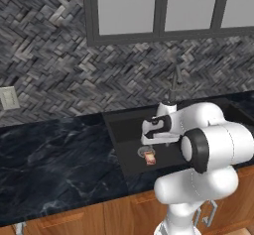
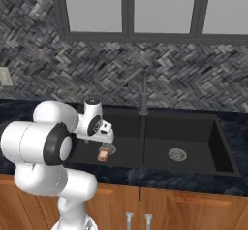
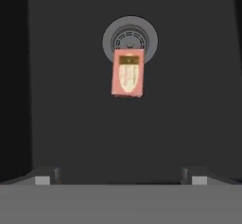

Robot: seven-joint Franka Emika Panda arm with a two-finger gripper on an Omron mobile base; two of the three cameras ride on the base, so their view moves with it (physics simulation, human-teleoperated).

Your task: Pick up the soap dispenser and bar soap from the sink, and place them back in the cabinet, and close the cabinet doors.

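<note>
Inspector: Where is the bar soap (image 3: 127,73) found?

Assessor: It is seen at upper centre of the hand view, lying flat on the sink (image 3: 71,124) floor, one end overlapping the drain (image 3: 130,35).

Inspector: And the gripper (image 3: 121,176)?

Assessor: It is held above the soap with jaws spread wide; nothing is gripped.

Inspector: Progress?

Assessor: The task is judged early: the soap is not yet lifted, and stowing and door closing are left.

matte black double-basin sink (image 2: 193,127): smooth, dull | round silver drain (image 3: 130,36): ribbed metal | reddish-brown rectangular bar soap (image 3: 127,73): paler printed face, satin | black marble tabletop (image 1: 54,154): glossy, veined | grey herringbone wall (image 1: 54,70): rough stone | lower cabinets (image 2: 193,212): warm wood
</note>
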